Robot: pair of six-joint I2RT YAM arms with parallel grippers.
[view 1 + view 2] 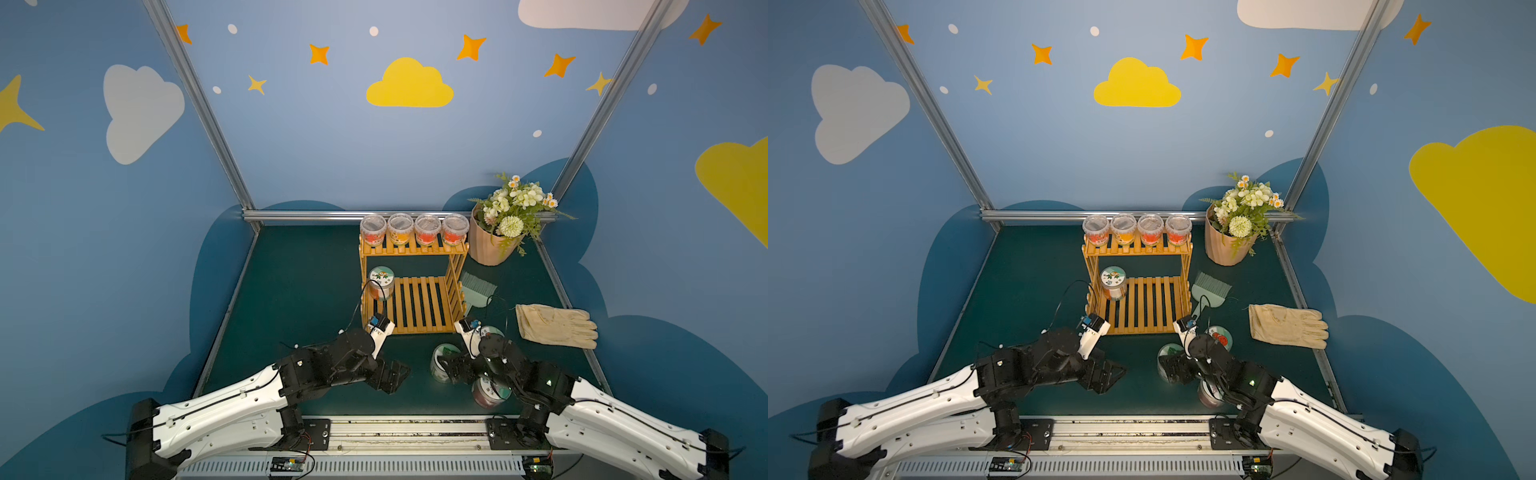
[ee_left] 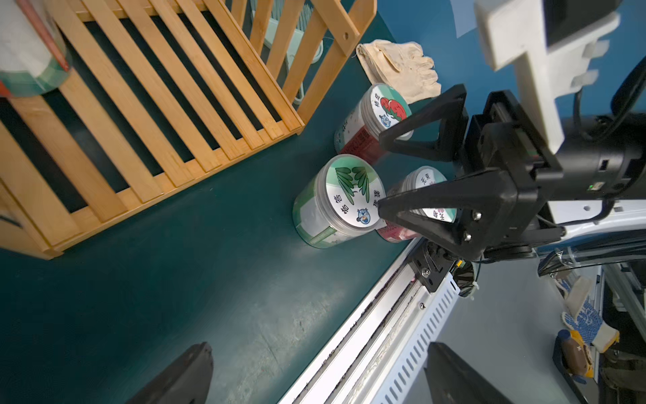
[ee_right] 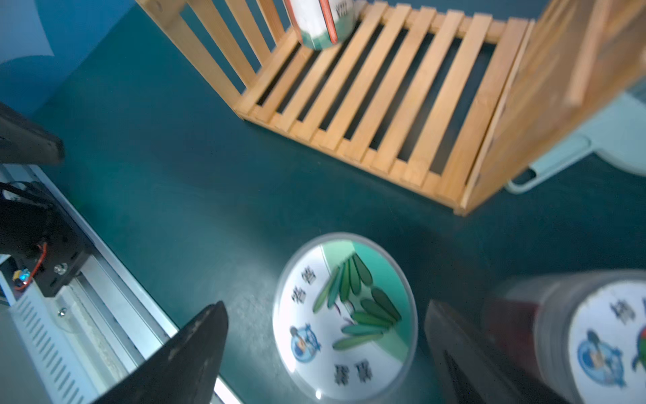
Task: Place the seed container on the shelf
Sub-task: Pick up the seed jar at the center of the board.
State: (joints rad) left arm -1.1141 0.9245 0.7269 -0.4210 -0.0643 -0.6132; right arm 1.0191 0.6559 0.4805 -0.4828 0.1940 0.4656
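hovers w/ r gripper (image 2: 381,176) spread wide over green-lid seed container (image 2: 346,199) nr shelf (image 1: 415,303) front; holds l gripper (image 2: 318,349) spread too, empty.

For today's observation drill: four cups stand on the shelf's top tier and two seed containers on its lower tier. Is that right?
No. Only one seed container stands on the lower tier of the shelf, as both top views show; four cups do stand on the top tier.

On my green table (image 1: 299,291) stand the shelf (image 1: 415,307), 3 seed containers (image 1: 440,359) and a flowerpot (image 1: 488,249); a brush (image 1: 478,286) and glove (image 1: 555,326) lie flat.
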